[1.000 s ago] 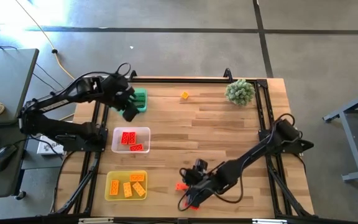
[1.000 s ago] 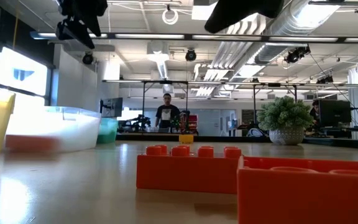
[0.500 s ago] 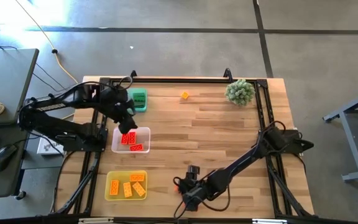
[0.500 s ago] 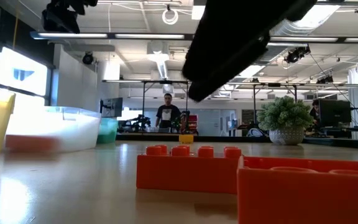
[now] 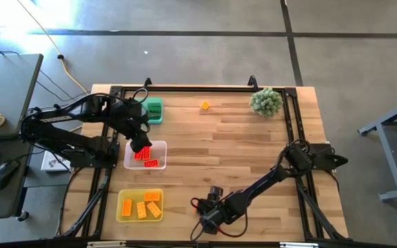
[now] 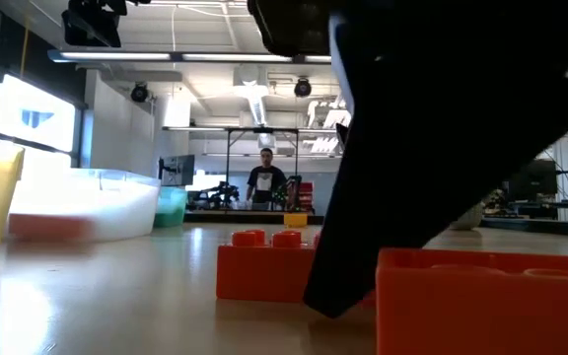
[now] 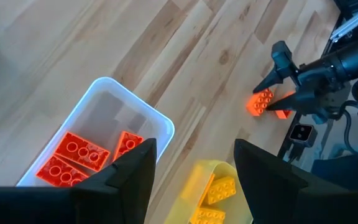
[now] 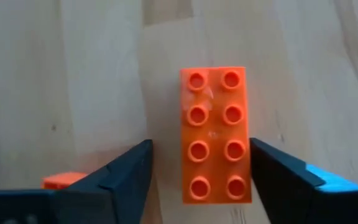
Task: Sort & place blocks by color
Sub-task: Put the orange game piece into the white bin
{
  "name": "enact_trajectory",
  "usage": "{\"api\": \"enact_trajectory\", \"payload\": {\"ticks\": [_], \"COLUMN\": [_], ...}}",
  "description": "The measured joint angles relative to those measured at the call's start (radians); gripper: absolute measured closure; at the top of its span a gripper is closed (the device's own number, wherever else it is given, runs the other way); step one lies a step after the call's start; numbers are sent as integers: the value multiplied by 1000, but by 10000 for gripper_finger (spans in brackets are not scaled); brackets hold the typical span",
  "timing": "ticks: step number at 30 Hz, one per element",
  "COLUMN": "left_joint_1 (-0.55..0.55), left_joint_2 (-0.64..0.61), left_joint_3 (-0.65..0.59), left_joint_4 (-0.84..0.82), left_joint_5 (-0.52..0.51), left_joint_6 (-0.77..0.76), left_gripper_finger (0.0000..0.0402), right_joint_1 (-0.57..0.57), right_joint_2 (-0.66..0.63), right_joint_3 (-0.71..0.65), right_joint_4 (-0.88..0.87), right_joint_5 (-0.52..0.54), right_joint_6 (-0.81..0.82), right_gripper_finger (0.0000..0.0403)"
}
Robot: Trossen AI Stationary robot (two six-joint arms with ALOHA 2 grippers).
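Red-orange eight-stud block (image 8: pixel 216 135) lies flat on the wooden surface (image 5: pixel 240 138), framed between the right gripper (image 8: pixel 201 171)'s spread fingers, not yet clamped. Next, a judgement: closing squarely and lifting. Left gripper (image 7: pixel 191 177), fingers apart and empty, hovers over the clear tray (image 7: pixel 160 127) of red blocks.

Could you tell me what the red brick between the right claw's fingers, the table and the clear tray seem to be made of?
Red brick: likely moulded plastic, with even colour and glossy studs.
Table: apparently wood, with pale planks and visible grain, lightly sheened.
Clear tray: probably translucent plastic, with a thin rounded rim; the bricks inside show through.
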Motion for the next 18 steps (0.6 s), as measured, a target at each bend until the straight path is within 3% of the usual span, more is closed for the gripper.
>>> {"api": "enact_trajectory", "payload": {"ticks": [7,13,18], "left_joint_1": [0,1,5], "left_joint_2": [0,-5,-22], "left_joint_3": [0,-1,-1], "left_joint_4": [0,1,6], "left_joint_5": [0,-4,-65], "left_joint_6": [19,36,82], "left_gripper_finger": [197,197,199], "right_joint_1": [-13,-37,-80], "right_joint_2": [2,0,10], "right_joint_3": [1,4,59], "right_joint_4": [9,19,35], "right_joint_5": [-20,-60,-90], "right_joint_6": [68,70,21], "right_gripper_finger": [291,291,291]}}
